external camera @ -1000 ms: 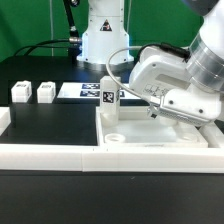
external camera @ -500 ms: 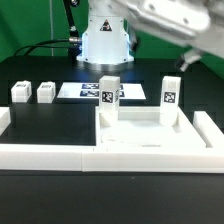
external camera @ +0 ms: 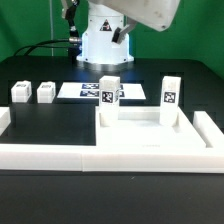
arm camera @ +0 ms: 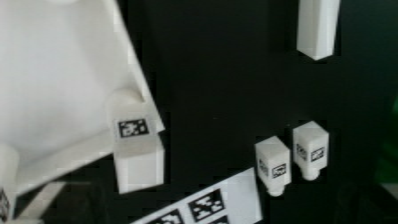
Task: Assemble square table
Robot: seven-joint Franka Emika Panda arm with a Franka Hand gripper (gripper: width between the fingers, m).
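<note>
The square table slab (external camera: 150, 135) lies inside the border wall's corner at the exterior view's right. Two white tagged legs stand upright on its far corners, one at the left (external camera: 109, 97) and one at the right (external camera: 170, 98). Two more legs (external camera: 19, 92) (external camera: 45, 92) stand loose at the far left. My gripper (external camera: 124, 32) is high above the table, holds nothing and is well clear of the legs. The wrist view looks down on the slab (arm camera: 54, 70), one mounted leg (arm camera: 139, 150) and the two loose legs (arm camera: 272, 160) (arm camera: 315, 150).
The marker board (external camera: 92, 92) lies between the loose legs and the slab; it also shows in the wrist view (arm camera: 205, 205). The long white border wall (external camera: 60, 155) runs along the front, with a short side arm at the left (external camera: 4, 120). The robot base (external camera: 105, 40) stands behind.
One second ago my arm was low over the slab's right far corner. It had already let go of the right leg, which stands upright there, and has since risen to the top of the view.
</note>
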